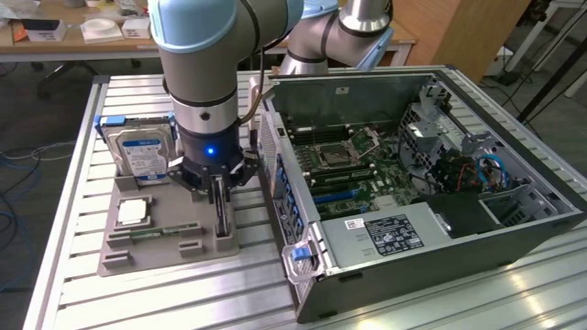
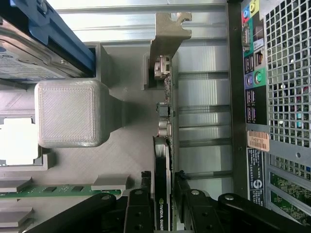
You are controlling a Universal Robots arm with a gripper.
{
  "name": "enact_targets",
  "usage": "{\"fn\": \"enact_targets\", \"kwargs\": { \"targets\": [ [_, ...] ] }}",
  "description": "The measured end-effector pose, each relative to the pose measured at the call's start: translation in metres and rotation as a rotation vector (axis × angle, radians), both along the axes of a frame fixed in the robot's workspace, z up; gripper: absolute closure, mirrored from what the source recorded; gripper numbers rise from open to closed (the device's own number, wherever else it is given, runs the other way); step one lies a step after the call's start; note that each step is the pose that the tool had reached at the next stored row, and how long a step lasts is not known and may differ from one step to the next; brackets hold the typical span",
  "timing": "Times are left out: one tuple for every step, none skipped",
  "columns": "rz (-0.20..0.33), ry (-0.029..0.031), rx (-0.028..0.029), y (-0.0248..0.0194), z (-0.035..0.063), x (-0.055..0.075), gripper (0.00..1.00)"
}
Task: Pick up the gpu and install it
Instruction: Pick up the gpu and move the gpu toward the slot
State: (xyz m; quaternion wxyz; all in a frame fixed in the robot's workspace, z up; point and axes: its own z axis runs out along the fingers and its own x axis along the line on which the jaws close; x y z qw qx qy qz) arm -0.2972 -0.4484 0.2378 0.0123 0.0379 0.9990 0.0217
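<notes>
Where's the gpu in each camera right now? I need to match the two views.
Exterior view: the gpu, a thin dark card with a silver bracket, stands on edge in the grey holder, below the gripper.
Wrist view: the gpu on edge between the fingers of the gripper.
Shared landmark: silver hard drive, blue label.

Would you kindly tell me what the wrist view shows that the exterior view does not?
The wrist view adds a close look along the gpu: its silver bracket, its connectors, and the open gripper straddling the card's edge. The exterior view adds the arm and the case interior, with motherboard and power supply. Both share the gpu standing on edge in the grey holder, with the blue-labelled hard drive nearby.
</notes>
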Motion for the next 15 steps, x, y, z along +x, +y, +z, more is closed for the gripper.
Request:
{"fn": "enact_targets", "kwargs": {
  "targets": [
    [0.0, -0.0001, 0.0, 0.0, 0.0, 0.0, 0.67],
    [0.0, -0.0001, 0.0001, 0.0001, -0.0001, 0.0001, 0.67],
    [0.0, -0.0002, 0.0001, 0.0001, -0.0002, 0.0002, 0.67],
    [0.0, -0.0001, 0.0001, 0.0001, -0.0002, 0.0002, 0.67],
    [0.0, -0.0001, 0.0001, 0.0, -0.0002, 0.0002, 0.67],
    [0.0, -0.0001, 0.0, 0.0, -0.0001, 0.0003, 0.67],
    [0.0, 0.0, 0.0, 0.0, -0.0001, 0.0003, 0.67],
    [0.0, 0.0, 0.0, 0.0, -0.0001, 0.0003, 0.67],
    [0.0, 0.0, 0.0, 0.0, -0.0001, 0.0003, 0.67],
    [0.0, 0.0, 0.0001, 0.0, -0.0001, 0.0003, 0.68],
    [0.0, 0.0001, 0.0, 0.0, -0.0001, 0.0003, 0.68],
    [0.0, 0.0001, 0.0, 0.0, -0.0001, 0.0003, 0.68],
    [0.0, 0.0001, 0.0, 0.0, -0.0001, 0.0002, 0.74],
    [0.0, 0.0, 0.0, 0.0, -0.0001, 0.0002, 0.74],
    [0.0, 0.0, 0.0, 0.0, -0.0001, 0.0002, 0.74]
  ]
}}
